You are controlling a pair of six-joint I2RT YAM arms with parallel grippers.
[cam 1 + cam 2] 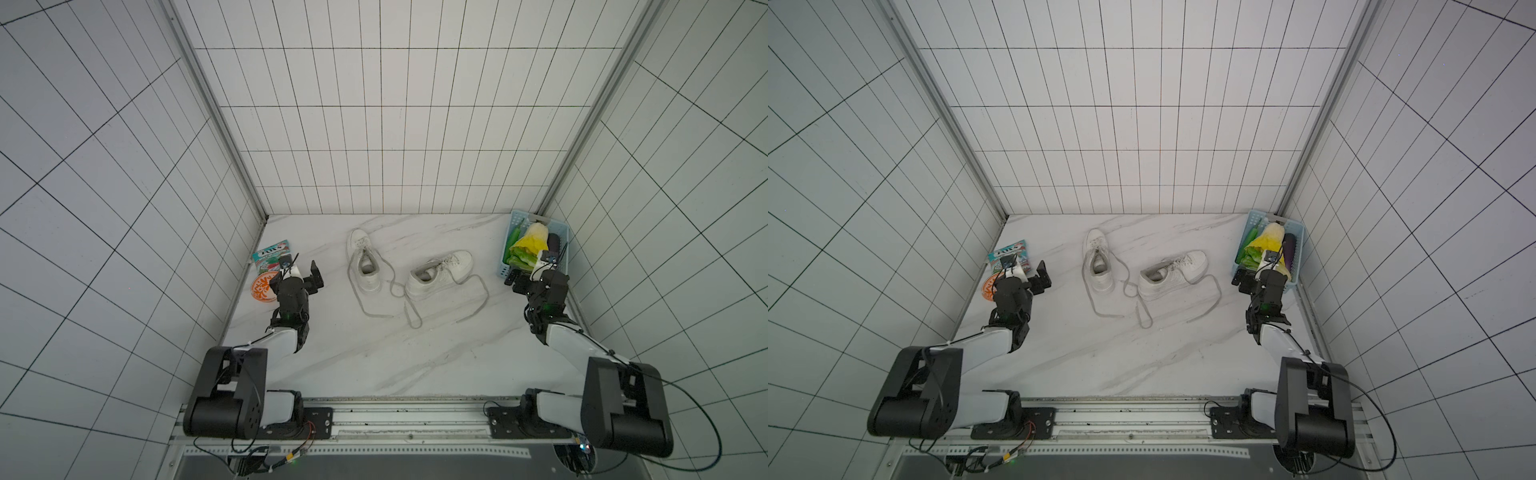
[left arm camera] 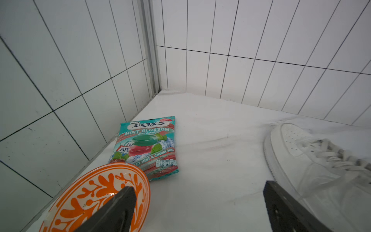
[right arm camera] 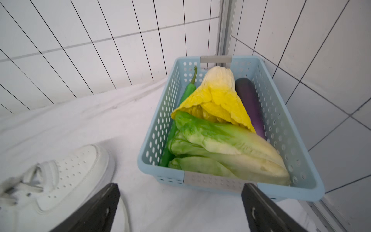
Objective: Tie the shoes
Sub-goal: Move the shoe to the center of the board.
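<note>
Laces (image 1: 376,316) from both white shoes lie untied and sprawled over the marble surface (image 1: 374,365), their strands crossing between the pair. One sneaker (image 1: 366,266) points its toe at the back wall. The second sneaker (image 1: 440,274) lies at an angle, toe toward the blue basket (image 3: 158,128) of vegetables. Both sit mid-surface, between the arms.

The flat laces look limp and light, likely to slump and slide when lifted, so each is probably best pinched near its free end. The sneakers seem light enough to drag if a lace is pulled hard.

The left gripper (image 2: 197,192) is spread wide and empty near an orange-patterned plate (image 2: 96,192). The right gripper (image 3: 181,188) is likewise spread and empty by the basket.

No branding is legible on the sneakers. The candy bag (image 2: 146,144) reads "FOX'S MINT BLOSSOM OVAL CANDY".
</note>
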